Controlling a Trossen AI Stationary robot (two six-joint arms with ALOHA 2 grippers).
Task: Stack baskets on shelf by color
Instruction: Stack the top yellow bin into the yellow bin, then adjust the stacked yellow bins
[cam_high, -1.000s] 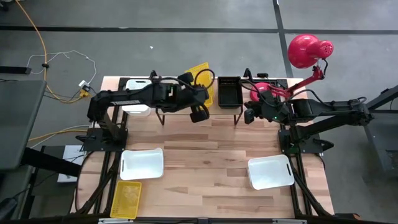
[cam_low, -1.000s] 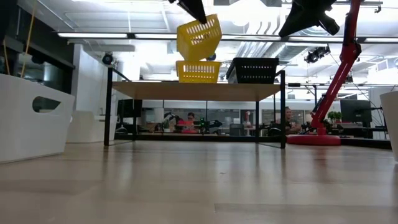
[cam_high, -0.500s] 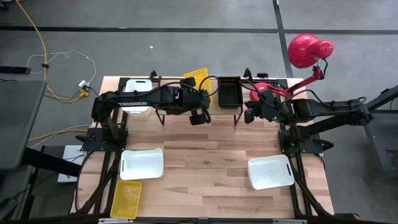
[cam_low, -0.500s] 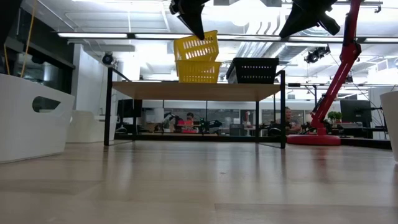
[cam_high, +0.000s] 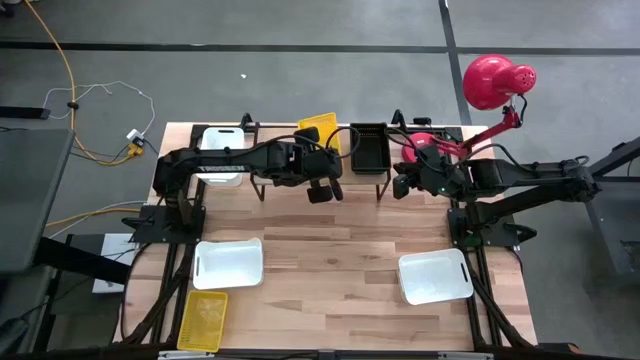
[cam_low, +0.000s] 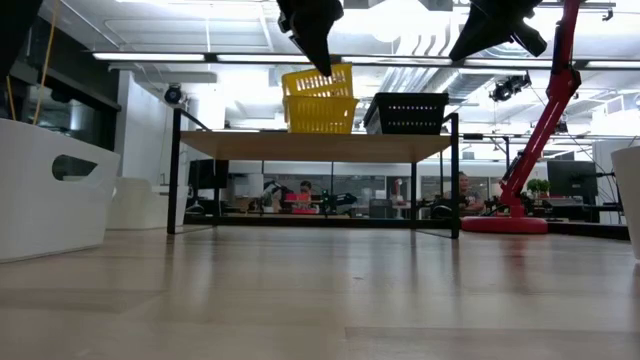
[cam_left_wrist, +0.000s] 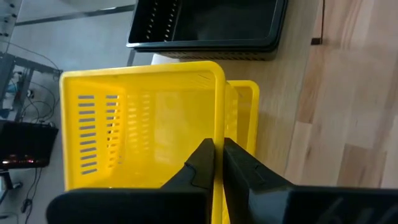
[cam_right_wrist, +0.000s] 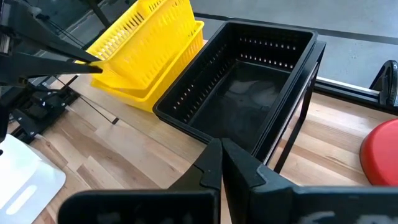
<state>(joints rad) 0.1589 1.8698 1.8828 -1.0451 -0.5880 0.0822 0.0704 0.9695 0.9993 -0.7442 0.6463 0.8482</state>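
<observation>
Yellow mesh fills the left wrist view: the left gripper (cam_left_wrist: 218, 163) has its two dark fingers pinched together on the near wall of the upper yellow basket (cam_left_wrist: 140, 127), which sits partly nested, tilted, in a second yellow basket (cam_left_wrist: 245, 112) on the shelf (cam_low: 315, 145). In the low view the pair forms a short stack on the wood plank, the upper basket's rim slanting, with the gripper coming down onto it from above.

Counted from the high view: three yellow baskets — the two on the shelf and one loose yellow basket (cam_high: 203, 320) at the table's near left corner; three white baskets — one (cam_high: 222, 154) at the shelf's left end, one (cam_high: 228, 263) on the near left of the table (cam_high: 330, 270), one (cam_high: 435, 277) on the near right; and one black basket (cam_high: 369, 147) on the shelf, just right of the yellow stack. On the shelf, each basket's long axis runs near to far.

The right gripper (cam_right_wrist: 221, 163) hovers near the black basket's near right corner, fingers closed together on nothing.

A red desk lamp (cam_high: 490, 85) stands at the far right corner, its arm reaching out past the table's edge, its base beside the shelf's right end. An orange cable (cam_high: 70, 80) trails over the floor beyond the left side.
</observation>
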